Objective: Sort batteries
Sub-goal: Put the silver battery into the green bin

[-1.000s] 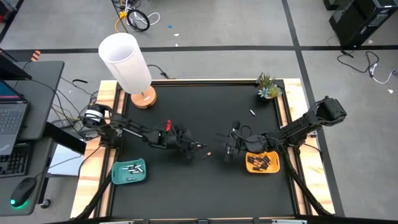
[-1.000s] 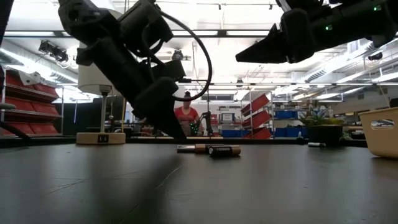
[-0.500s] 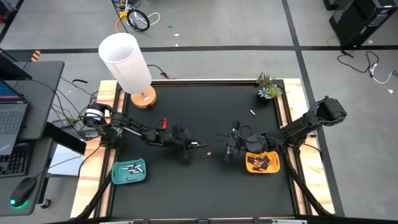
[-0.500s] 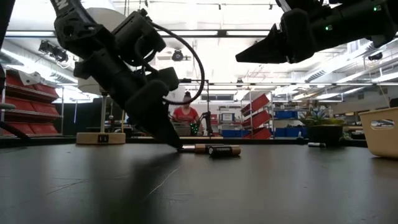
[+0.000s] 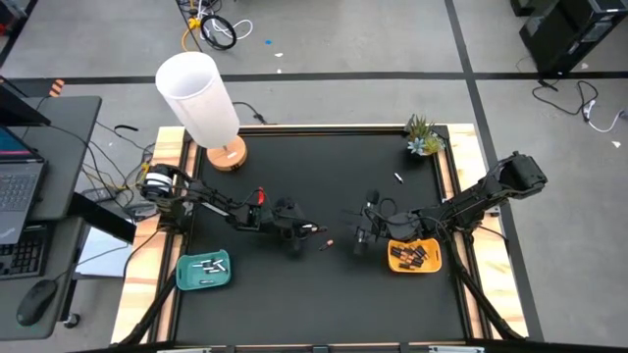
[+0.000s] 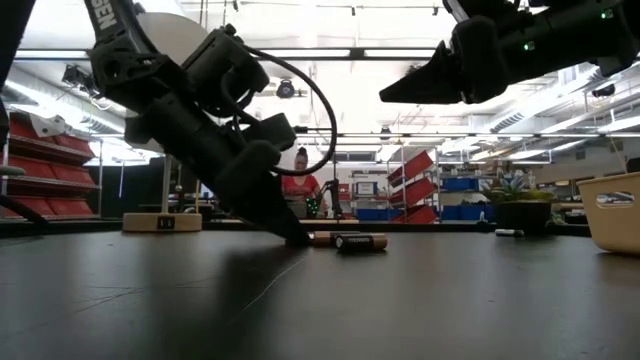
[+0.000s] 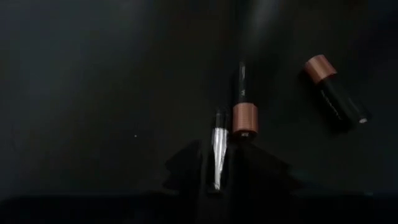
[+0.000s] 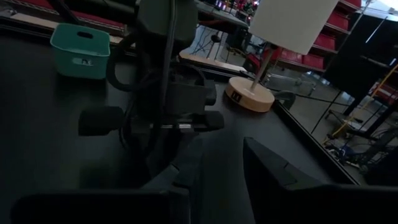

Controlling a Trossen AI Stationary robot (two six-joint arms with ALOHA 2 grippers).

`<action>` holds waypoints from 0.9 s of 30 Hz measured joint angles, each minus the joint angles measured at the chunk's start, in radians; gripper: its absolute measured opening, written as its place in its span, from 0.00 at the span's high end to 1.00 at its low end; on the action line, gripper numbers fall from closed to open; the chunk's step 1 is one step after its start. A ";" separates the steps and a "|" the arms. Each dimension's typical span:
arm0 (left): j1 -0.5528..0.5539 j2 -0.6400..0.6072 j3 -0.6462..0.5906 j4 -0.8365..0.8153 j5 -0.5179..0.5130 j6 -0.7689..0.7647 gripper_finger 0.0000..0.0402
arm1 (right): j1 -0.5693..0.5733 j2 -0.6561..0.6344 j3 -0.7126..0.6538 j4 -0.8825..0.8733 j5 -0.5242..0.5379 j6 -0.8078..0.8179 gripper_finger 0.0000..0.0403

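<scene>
Black surface (image 5: 324,304) with wooden edges fills the scene, a warehouse room behind it. At its centre the left gripper (image 6: 296,238) leans down steeply, fingers (image 7: 186,168) slightly spread with tips on the surface around a pale silvery battery (image 7: 217,146). Just beside lie two dark batteries with copper ends (image 7: 244,99). Its arm stretches from the left edge. The right gripper (image 6: 400,90) hovers above the surface, right of centre, fingers (image 8: 273,171) apart and holding nothing, beside an orange tray (image 5: 434,263) of dark batteries. A green tray (image 5: 186,277) sits near left.
</scene>
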 joint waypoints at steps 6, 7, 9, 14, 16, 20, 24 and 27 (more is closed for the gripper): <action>0.000 0.008 0.007 -0.008 0.008 -0.005 0.91 | 0.000 0.000 0.000 -0.003 0.000 0.001 0.76; 0.000 0.008 0.007 -0.009 0.008 -0.007 0.91 | 0.000 0.000 0.000 -0.003 0.000 0.001 0.76; -0.001 0.009 0.007 -0.020 0.006 -0.019 0.91 | 0.000 0.000 0.000 -0.003 0.000 0.001 0.76; -0.012 -0.047 0.005 -0.106 -0.024 -0.024 0.91 | 0.000 0.000 0.000 -0.003 0.000 0.004 0.76; -0.022 -0.114 -0.001 -0.204 -0.041 -0.020 0.91 | 0.000 0.000 0.000 -0.003 0.000 0.004 0.76; -0.080 -0.323 0.046 -0.499 -0.042 -0.094 0.91 | 0.000 0.000 0.000 -0.011 0.000 0.008 0.76; -0.208 -0.492 0.142 -0.885 0.010 -0.318 0.91 | -0.005 0.000 0.000 -0.011 0.000 0.008 0.76; -0.326 -0.577 0.206 -1.072 0.105 -0.592 0.91 | -0.013 0.000 0.000 -0.012 0.000 0.011 0.76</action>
